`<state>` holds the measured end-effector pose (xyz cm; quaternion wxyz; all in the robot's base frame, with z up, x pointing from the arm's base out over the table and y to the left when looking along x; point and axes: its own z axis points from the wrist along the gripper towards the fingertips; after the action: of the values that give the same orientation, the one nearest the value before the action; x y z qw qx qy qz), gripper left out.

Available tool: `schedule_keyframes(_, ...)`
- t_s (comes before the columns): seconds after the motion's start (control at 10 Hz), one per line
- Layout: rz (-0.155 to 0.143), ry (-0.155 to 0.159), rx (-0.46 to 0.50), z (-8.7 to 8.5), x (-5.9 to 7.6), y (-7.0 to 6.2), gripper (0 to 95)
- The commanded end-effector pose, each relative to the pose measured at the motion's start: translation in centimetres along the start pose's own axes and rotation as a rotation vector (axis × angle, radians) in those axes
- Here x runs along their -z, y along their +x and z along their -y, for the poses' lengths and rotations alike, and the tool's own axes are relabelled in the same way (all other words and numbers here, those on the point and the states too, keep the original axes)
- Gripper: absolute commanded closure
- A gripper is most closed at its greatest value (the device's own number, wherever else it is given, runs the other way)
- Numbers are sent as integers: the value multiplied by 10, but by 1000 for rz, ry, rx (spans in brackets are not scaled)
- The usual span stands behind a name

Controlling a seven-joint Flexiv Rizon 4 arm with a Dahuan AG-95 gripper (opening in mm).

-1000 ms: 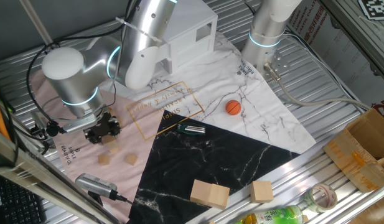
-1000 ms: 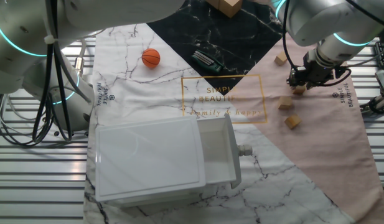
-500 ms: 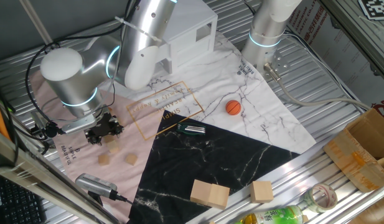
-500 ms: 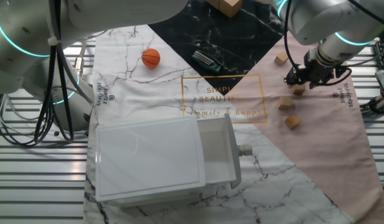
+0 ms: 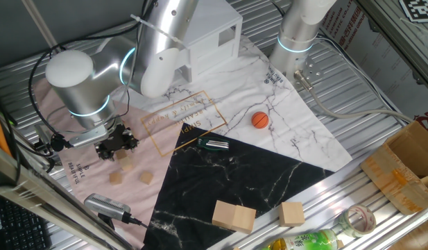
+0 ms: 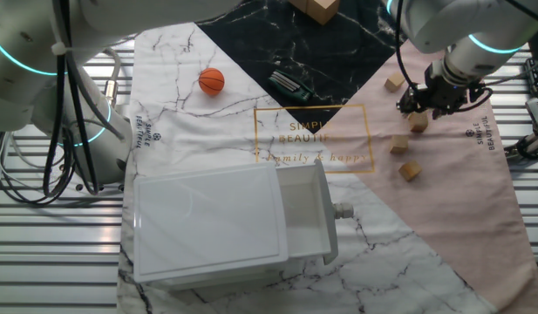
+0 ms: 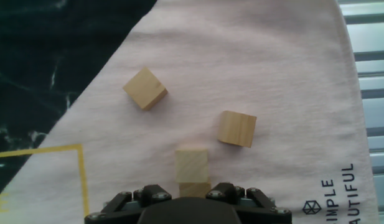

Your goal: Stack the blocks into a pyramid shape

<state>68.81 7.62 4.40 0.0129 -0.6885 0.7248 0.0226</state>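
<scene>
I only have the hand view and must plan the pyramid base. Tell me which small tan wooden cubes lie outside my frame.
Observer: Two small tan wooden cubes lie on the pink cloth near the gripper, apart from each other, unstacked.
Operator: Report anything round nearby.
Observer: An orange ball sits on the white marble cloth, well away from those cubes.
Operator: List other blocks.
Observer: Three larger pale wooden blocks lie at the black marble cloth's edge.
</scene>
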Motion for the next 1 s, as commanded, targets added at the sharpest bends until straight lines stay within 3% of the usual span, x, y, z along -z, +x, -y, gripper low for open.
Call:
schedule_keyframes(0.1,-5,8,-13,-4,7,-5,380)
schedule_keyframes(0.3,-35,11,-31,-8,10,-1,380)
schedule_keyframes(0.4,-42,13,-36,-11,12,2,570)
schedule_keyframes(1.0,-43,16,-35,-19,18,11,570)
